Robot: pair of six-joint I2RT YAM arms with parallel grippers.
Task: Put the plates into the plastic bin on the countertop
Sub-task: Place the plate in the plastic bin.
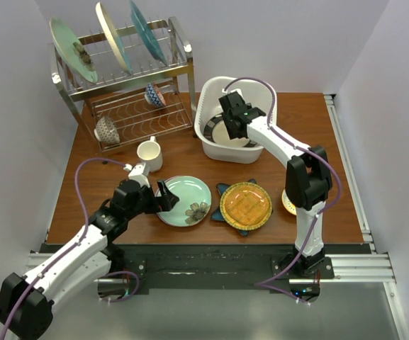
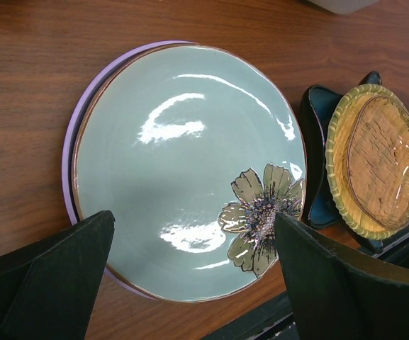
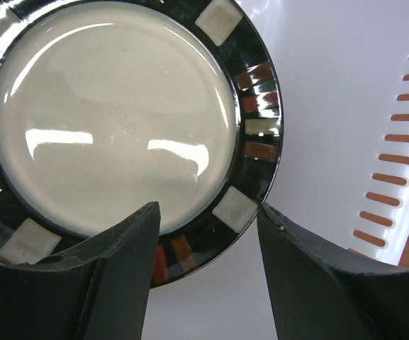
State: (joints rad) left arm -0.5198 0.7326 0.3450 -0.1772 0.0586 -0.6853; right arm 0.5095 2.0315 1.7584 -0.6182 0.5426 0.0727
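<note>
The white plastic bin [image 1: 203,122] stands at the back middle of the countertop. A black-rimmed cream plate [image 3: 112,127] lies inside it on the bin's floor [image 3: 332,85]. My right gripper [image 3: 208,207] is down in the bin, open, its fingers hovering above the plate's rim. At the front, a mint floral plate [image 2: 183,163] rests on a lavender plate [image 2: 69,149]. My left gripper [image 2: 193,216] hovers wide open over its left edge. To their right, an amber round plate [image 2: 378,163] sits on a blue star-shaped plate [image 2: 316,127].
A steel wire dish rack [image 1: 126,78] at the back left holds three upright plates and two small bowls. A cream mug [image 1: 149,154] stands in front of it. A small yellow-centred bowl [image 1: 288,202] peeks out behind the right arm.
</note>
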